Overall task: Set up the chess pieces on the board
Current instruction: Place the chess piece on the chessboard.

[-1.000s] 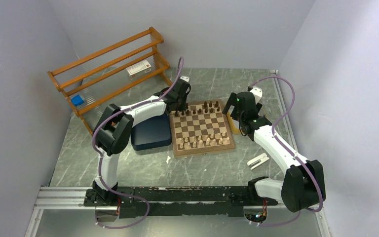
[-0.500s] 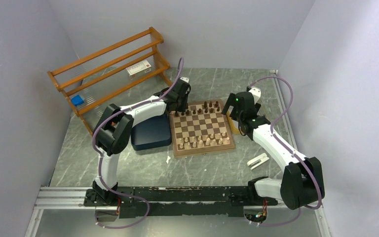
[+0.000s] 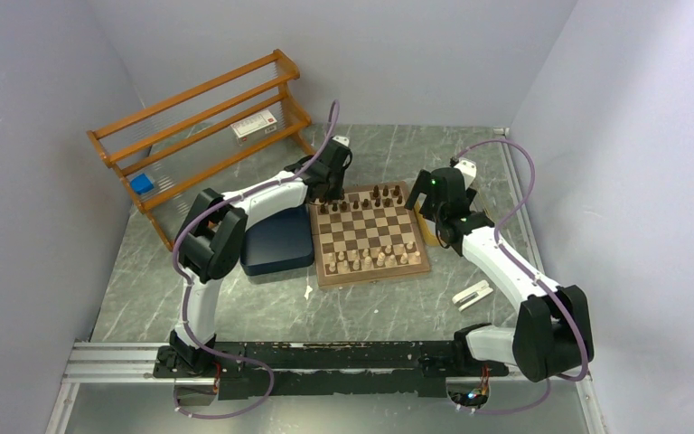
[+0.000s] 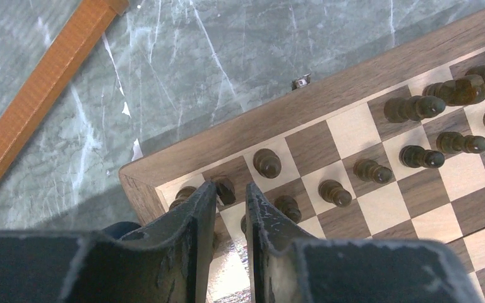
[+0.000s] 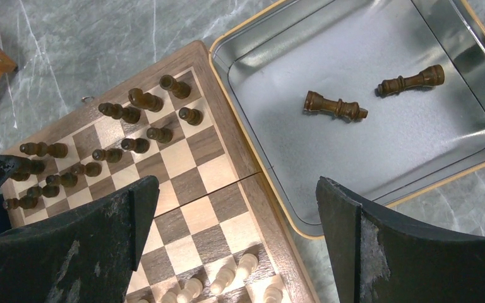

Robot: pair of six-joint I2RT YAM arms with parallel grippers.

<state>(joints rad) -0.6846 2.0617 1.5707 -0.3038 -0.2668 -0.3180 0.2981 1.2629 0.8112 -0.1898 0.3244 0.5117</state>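
Most dark pieces (image 4: 266,163) are already stood on the far two rows of the board (image 4: 328,95), and the pale pieces (image 5: 227,273) are lined along its near edge. At the far left corner, the left end effector (image 4: 231,192) is held with its fingers narrowly parted around a corner piece; no pinch on it is seen. To the right, the right end effector (image 5: 237,183) is spread wide above the tin (image 5: 353,183), just beside the board, where two dark pieces are left lying, yet to be placed. Against one second ago, the left wrist is shifted slightly; the rows look unchanged.
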